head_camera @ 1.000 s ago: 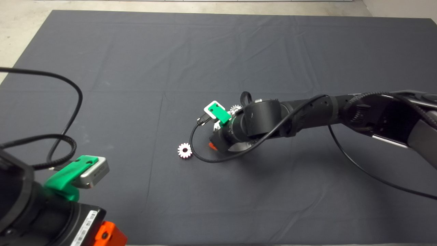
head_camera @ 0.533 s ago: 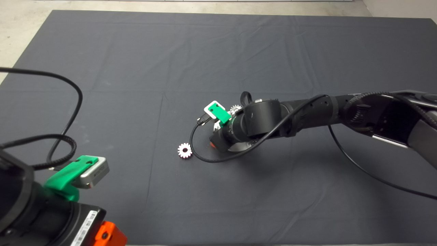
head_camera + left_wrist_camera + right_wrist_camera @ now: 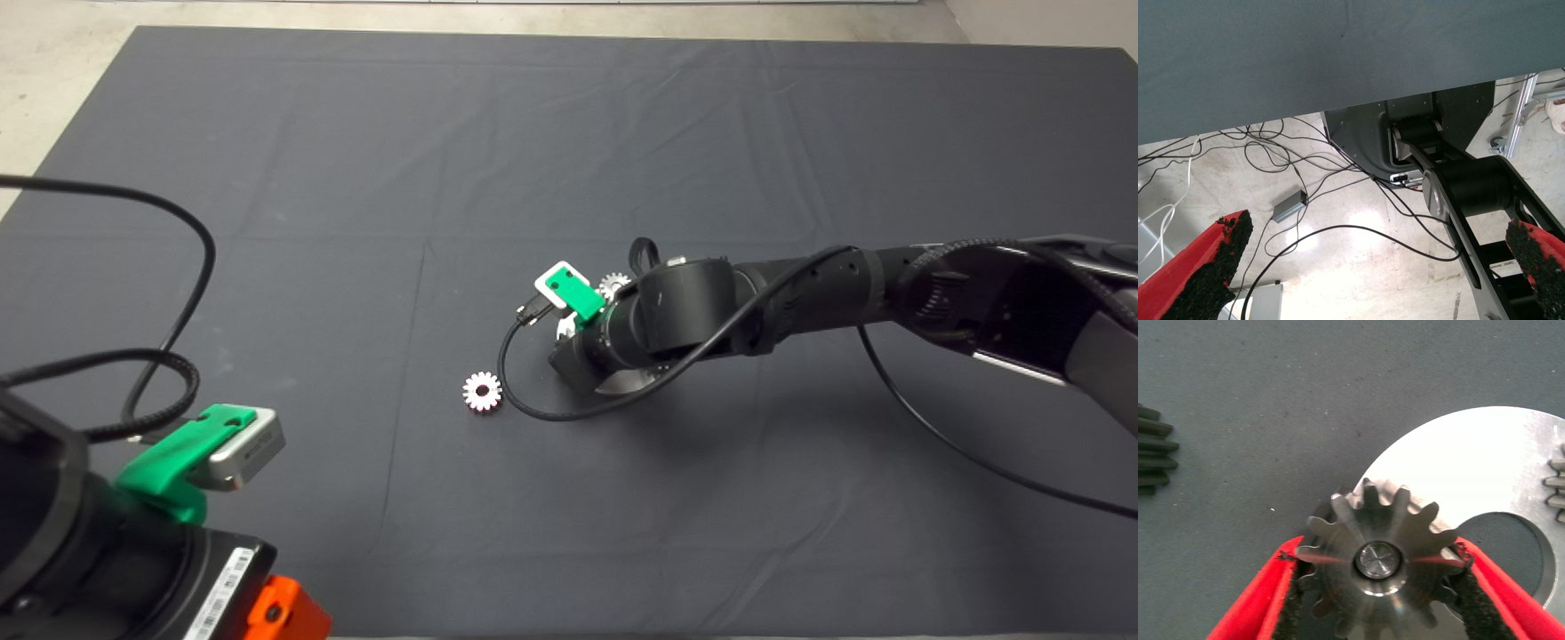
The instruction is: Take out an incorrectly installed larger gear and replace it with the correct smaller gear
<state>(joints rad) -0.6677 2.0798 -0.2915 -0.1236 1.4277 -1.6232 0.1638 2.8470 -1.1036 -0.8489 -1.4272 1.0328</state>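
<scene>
The larger gear, dull grey with flared teeth, sits on a pin on a bright metal plate. My right gripper is around it, with a black pad against its teeth on each side. In the head view the right gripper is at mid mat, its fingers hidden under the wrist. The smaller gear, bright silver-white, lies loose on the mat to the left of that gripper; it also shows at the edge of the right wrist view. My left gripper is parked at the lower left, open and empty.
Another small gear sits on the plate behind the right wrist, and shows in the right wrist view. A black cable loops above the mat by the loose gear. The left wrist view shows floor and cables.
The right wrist has shifted slightly. The red fingertip that showed below it in the head view is now hidden. The loose gear and the left arm have not moved.
</scene>
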